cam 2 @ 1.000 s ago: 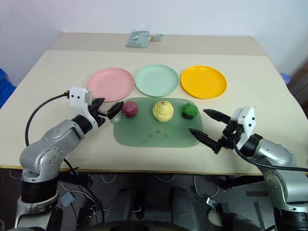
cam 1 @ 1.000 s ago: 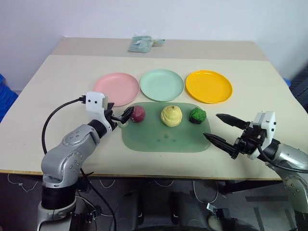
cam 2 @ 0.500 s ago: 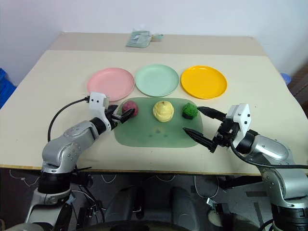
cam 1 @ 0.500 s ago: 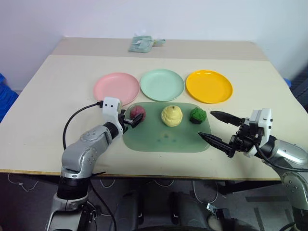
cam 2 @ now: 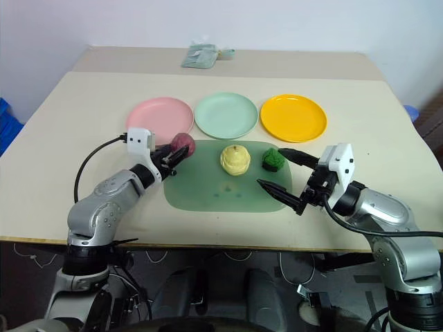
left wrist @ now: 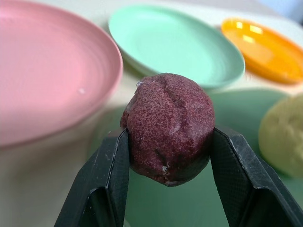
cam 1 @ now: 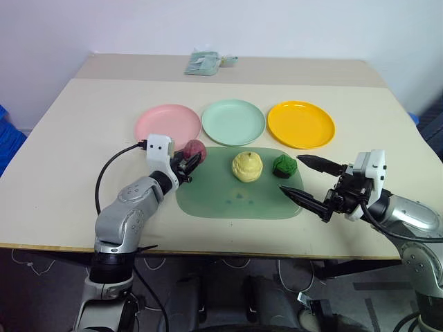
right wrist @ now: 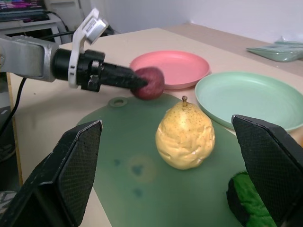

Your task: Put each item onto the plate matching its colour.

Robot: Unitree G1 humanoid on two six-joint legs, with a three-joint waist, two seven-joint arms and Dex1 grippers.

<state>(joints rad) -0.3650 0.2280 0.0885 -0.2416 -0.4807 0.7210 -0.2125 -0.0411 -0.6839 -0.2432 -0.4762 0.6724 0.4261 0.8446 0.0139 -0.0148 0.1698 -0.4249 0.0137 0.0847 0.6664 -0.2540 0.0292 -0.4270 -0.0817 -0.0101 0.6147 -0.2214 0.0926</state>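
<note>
A beige table (cam 1: 83, 124) is filling most of the head views, its surface running back to a pale wall (cam 1: 277, 28). A big translucent green mat (cam 1: 239, 197) with rounded corners is lying flat near the table's front edge, and a few darker smudges are showing on it near its middle. At the far edge of the table a small folded pale green packet (cam 1: 204, 63) is lying flat, well apart from the mat. Something blue (cam 1: 8, 138) is showing beside the table's left side, too cut off to identify.
</note>
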